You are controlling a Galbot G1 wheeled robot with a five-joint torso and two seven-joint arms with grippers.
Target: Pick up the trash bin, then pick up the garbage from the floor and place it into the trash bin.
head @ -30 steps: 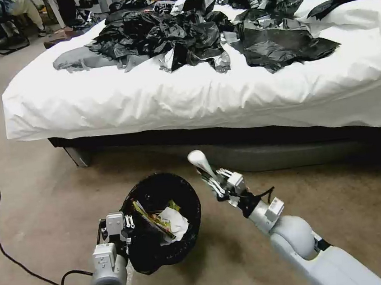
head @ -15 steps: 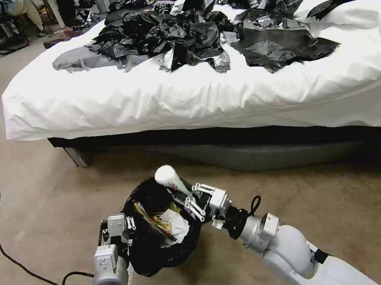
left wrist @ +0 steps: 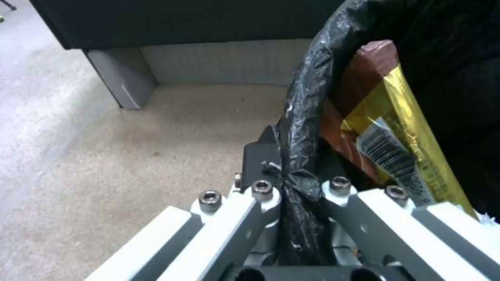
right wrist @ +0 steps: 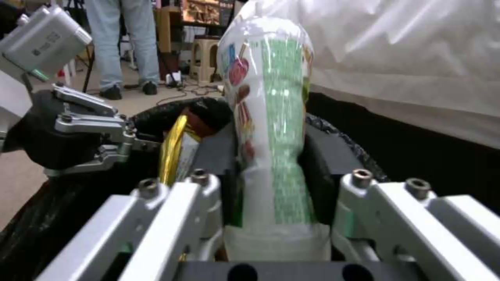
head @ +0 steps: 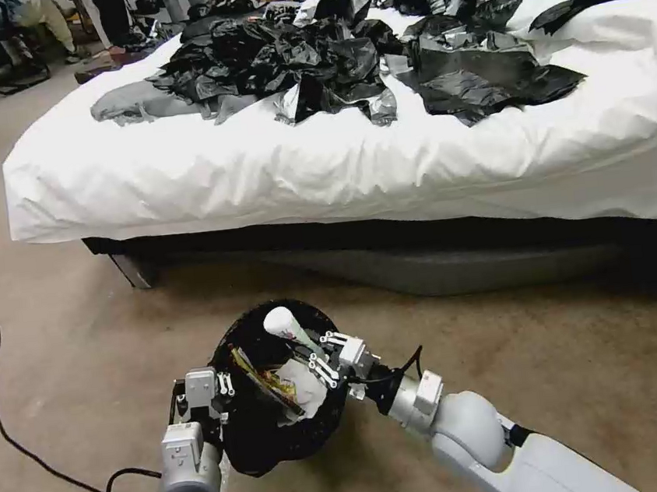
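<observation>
Right gripper (head: 308, 351) gripping bottle (head: 286, 330), label unreadable

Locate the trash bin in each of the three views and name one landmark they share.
Head view: trash bin low centre, clamped at its rim by the left gripper.
Left wrist view: bin rim beside a yellow wrapper.
Right wrist view: bin behind the held bottle.
Shared landmark: yellow wrapper.
</observation>
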